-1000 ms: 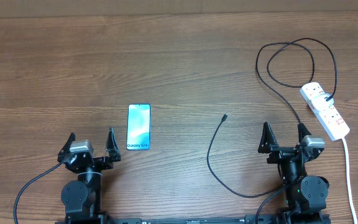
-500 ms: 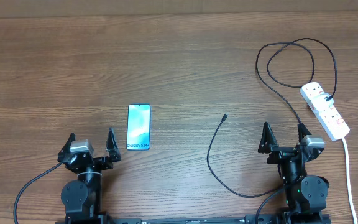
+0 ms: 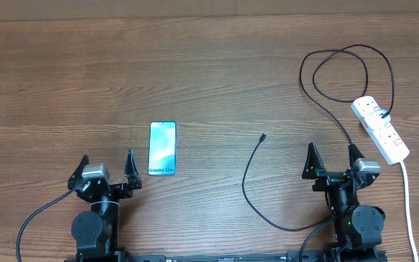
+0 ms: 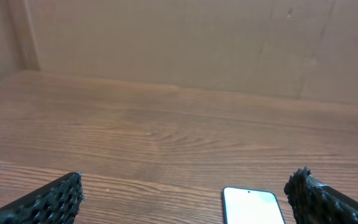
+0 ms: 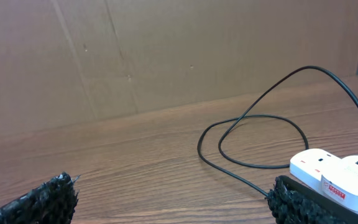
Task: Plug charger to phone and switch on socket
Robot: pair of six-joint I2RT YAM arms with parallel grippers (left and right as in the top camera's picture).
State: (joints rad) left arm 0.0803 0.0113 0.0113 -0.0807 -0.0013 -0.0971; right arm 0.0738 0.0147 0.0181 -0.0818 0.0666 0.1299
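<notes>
A: How is the left hand (image 3: 107, 157)?
B: Its fingers stand wide apart. It holds nothing and touches nothing, and it sits at the near edge of the tabletop (image 3: 209, 65). The phone (image 3: 162, 148) lies flat just beyond it, a little to its right, with the screen up.
A: And further to the right?
B: The charger (image 3: 245, 175) lies loose on the wood. Its small tip is free, between the phone and the right hand (image 3: 332, 148), well apart from the phone. The right hand is also spread wide and is empty. At the far right lies the socket (image 3: 380, 129), with a white plug (image 3: 385, 115) in it and a white cord (image 3: 407, 196) running toward the near edge.
A: Is anything different from one second ago?
B: Nothing that I can see: both hands, the phone, the charger and the socket are in the same places
</notes>
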